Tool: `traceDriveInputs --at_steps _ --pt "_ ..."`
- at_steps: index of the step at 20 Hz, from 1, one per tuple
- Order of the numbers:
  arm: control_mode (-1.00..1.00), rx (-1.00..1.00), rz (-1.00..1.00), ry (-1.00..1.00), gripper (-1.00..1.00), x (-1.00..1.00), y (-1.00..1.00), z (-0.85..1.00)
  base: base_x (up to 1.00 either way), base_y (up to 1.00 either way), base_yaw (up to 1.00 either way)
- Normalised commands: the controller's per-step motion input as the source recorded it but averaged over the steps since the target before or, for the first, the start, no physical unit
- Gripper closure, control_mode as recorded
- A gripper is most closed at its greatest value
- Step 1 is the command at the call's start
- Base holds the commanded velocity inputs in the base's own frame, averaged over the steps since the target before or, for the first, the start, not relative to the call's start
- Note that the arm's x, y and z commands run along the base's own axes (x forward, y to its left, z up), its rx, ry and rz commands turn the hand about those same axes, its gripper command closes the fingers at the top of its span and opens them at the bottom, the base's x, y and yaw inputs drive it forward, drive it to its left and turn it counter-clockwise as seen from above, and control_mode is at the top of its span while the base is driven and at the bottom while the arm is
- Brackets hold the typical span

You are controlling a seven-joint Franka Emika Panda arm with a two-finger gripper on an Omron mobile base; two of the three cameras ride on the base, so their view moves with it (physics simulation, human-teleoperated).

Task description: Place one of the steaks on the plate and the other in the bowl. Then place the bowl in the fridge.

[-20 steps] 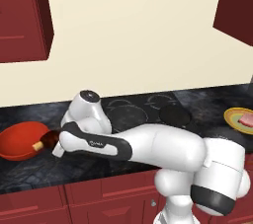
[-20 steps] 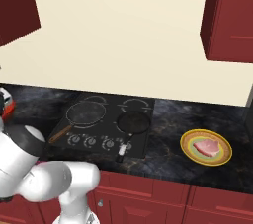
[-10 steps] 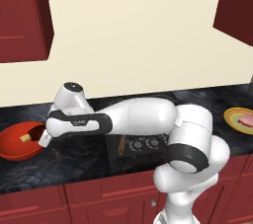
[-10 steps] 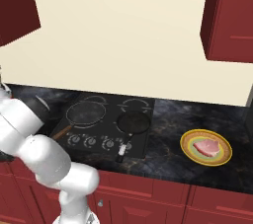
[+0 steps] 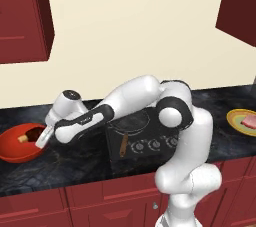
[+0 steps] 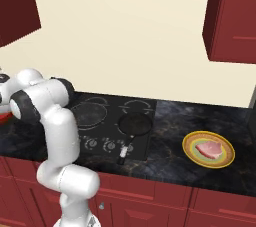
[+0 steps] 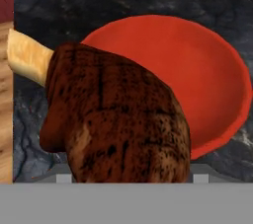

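Observation:
My gripper [image 5: 41, 138] hangs at the far left of the counter, over the right part of the orange-red bowl [image 5: 15, 151]. It is shut on the dark brown steak [image 7: 118, 119], whose tan bone end [image 7: 27, 55] points away. In the hand view the steak hides the fingertips, and the bowl [image 7: 197, 70] lies below and behind it. The pale pink steak [image 6: 210, 149] lies on the yellow plate [image 6: 192, 157] at the right end of the counter. The fridge is out of view.
A black stove [image 6: 100, 146] sits mid-counter, with a small black frying pan [image 6: 135, 123] on its right burner. My arm arches high over the stove's left half. Dark red cabinets [image 5: 20, 16] hang above on both sides.
The arm has folded up, its elbow rising high. The hand carried the dark brown steak a little further over the bowl. The jaws stayed as they were.

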Motion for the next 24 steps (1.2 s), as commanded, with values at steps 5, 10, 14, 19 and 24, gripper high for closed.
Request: traceDriveInputs --at_steps 5,10,14,19,24 --pt "-1.00 -0.01 -0.07 0.00 1.00 0.34 0.59 -0.07 0.00 0.00 0.00" --pt "-1.00 -0.01 -0.09 0.01 -1.00 0.43 0.54 0.01 0.00 0.00 0.00" --pt "-1.00 0.00 -0.09 0.00 -1.00 0.32 0.17 -0.03 0.00 0.00 0.00" --pt "-1.00 0.00 -0.09 -0.01 -1.00 0.31 -0.23 0.02 0.00 0.00 0.00" --pt "-1.00 0.01 -0.05 -0.03 -1.00 0.03 -0.30 0.77 0.00 0.00 0.00"
